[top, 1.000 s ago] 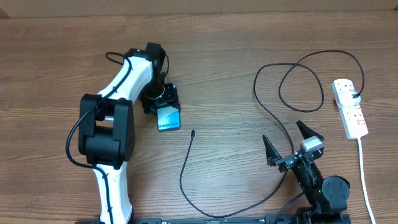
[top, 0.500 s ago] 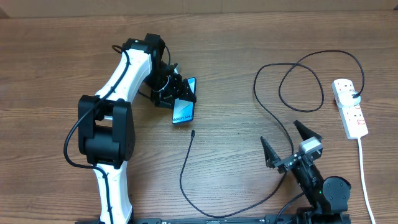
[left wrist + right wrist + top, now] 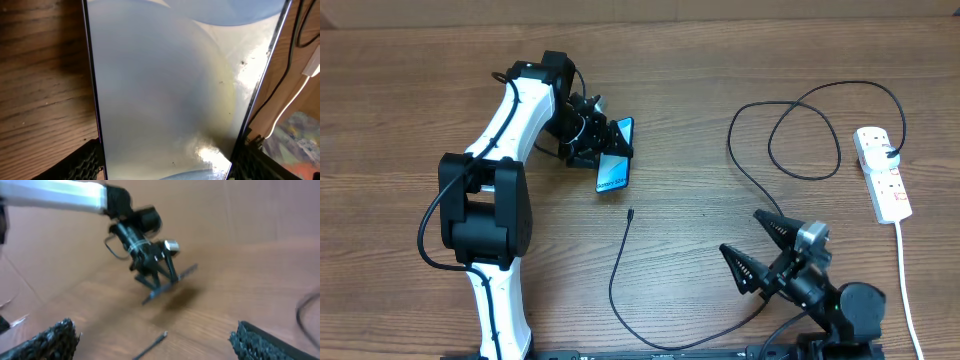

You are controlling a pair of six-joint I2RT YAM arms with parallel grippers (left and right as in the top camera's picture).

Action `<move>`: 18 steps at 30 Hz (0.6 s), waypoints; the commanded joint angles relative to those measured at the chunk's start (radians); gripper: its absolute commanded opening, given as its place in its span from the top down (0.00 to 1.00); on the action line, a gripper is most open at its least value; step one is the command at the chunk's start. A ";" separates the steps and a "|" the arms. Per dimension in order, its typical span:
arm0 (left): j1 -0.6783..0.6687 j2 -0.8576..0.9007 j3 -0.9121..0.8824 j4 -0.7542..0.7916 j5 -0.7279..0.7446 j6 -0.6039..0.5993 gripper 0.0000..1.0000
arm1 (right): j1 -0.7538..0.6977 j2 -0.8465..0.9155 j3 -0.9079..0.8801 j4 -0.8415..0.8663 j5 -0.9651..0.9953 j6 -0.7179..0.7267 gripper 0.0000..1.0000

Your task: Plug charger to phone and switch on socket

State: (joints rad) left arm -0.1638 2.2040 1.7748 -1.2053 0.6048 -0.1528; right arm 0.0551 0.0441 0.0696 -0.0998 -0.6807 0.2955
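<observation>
My left gripper (image 3: pixel 603 143) is shut on the phone (image 3: pixel 614 162), which it holds tilted above the table at centre left. The phone's pale screen fills the left wrist view (image 3: pixel 170 90), between the fingers. The charger, a thin black cable (image 3: pixel 760 185), loops across the right half of the table. Its plug tip (image 3: pixel 631 213) lies loose below the phone and shows in the right wrist view (image 3: pixel 159 339). The socket, a white power strip (image 3: pixel 882 174), lies at the far right with a black plug in it. My right gripper (image 3: pixel 760 252) is open and empty, raised at the front right.
The strip's white lead (image 3: pixel 904 270) runs down the right edge toward the front. The left arm (image 3: pixel 495 170) stretches from the front left up to the phone. The right wrist view shows the left gripper holding the phone (image 3: pixel 167 282).
My left gripper has lifted the phone off the table and tilted it, moving a little right. My right gripper has turned left toward the plug tip, jaws still open.
</observation>
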 commanded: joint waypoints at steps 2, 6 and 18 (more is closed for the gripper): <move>0.000 -0.005 0.031 0.006 0.051 0.022 0.37 | 0.005 0.196 0.305 -0.172 0.055 0.054 0.00; 0.000 -0.005 0.031 0.006 0.051 0.022 0.37 | 0.007 0.574 0.696 -0.489 0.050 -0.025 0.00; 0.000 -0.005 0.031 0.007 0.051 0.022 0.37 | 0.045 1.276 1.204 -0.718 -0.261 -0.004 0.14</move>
State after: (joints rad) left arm -0.1638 2.2040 1.7786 -1.2003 0.6178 -0.1528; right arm 0.0643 1.2304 1.2587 -0.8253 -0.8516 0.2901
